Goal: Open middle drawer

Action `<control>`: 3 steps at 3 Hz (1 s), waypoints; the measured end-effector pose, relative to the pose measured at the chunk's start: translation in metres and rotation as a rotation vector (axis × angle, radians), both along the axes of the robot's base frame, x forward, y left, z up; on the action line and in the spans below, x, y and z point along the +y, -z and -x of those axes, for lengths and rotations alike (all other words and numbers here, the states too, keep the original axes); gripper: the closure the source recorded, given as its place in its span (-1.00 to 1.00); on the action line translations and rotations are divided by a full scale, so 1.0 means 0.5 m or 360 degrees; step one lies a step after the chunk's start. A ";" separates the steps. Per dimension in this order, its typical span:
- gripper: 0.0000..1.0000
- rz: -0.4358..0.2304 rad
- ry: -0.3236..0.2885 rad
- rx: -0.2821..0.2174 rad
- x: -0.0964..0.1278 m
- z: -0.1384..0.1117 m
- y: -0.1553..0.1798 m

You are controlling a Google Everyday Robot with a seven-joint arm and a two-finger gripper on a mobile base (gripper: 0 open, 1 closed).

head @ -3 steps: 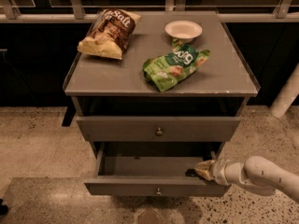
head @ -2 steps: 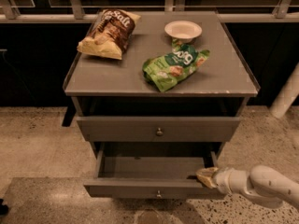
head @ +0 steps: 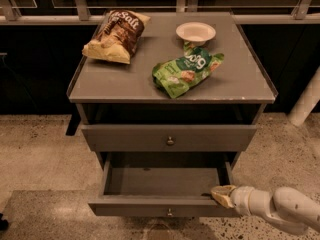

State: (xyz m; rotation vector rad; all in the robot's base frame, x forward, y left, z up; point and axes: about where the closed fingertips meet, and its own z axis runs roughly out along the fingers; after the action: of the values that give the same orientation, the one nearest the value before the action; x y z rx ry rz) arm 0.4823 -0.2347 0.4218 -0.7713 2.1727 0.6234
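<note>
Low in the view, the middle drawer (head: 150, 207) stands open, drawn well forward of the grey cabinet (head: 84, 115), so that its bare grey floor shows behind the front panel. A small round brass knob (head: 170, 213) sits at the centre of that panel. The gripper (head: 221, 195) is at the drawer's right front corner, its pale yellowish tip lying on or just above the top edge of the front panel, with the white arm (head: 280, 210) reaching in from the lower right. Whether the gripper is clenched or released cannot be told from this angle. Above the open drawer, the upper drawer (head: 125, 138) carries its own knob (head: 170, 140) and seems to stand slightly forward, with a dark gap over it. On the cabinet's surface (head: 120, 86) a brown chip bag (head: 116, 36) lies at the back left, a white bowl (head: 195, 33) at the back right, and a green chip bag (head: 186, 70) just in front of the bowl. The speckled floor (head: 35, 154) spreads around the cabinet.
</note>
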 end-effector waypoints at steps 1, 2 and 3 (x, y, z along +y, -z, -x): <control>1.00 -0.0130 0.0126 -0.0192 -0.032 -0.025 -0.068; 0.62 -0.0138 0.0128 -0.0214 -0.030 -0.029 -0.080; 0.16 -0.0137 0.0128 -0.0213 -0.030 -0.029 -0.080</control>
State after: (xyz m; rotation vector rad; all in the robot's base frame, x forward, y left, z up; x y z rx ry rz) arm 0.4966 -0.2494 0.4617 -0.6579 2.0306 0.6031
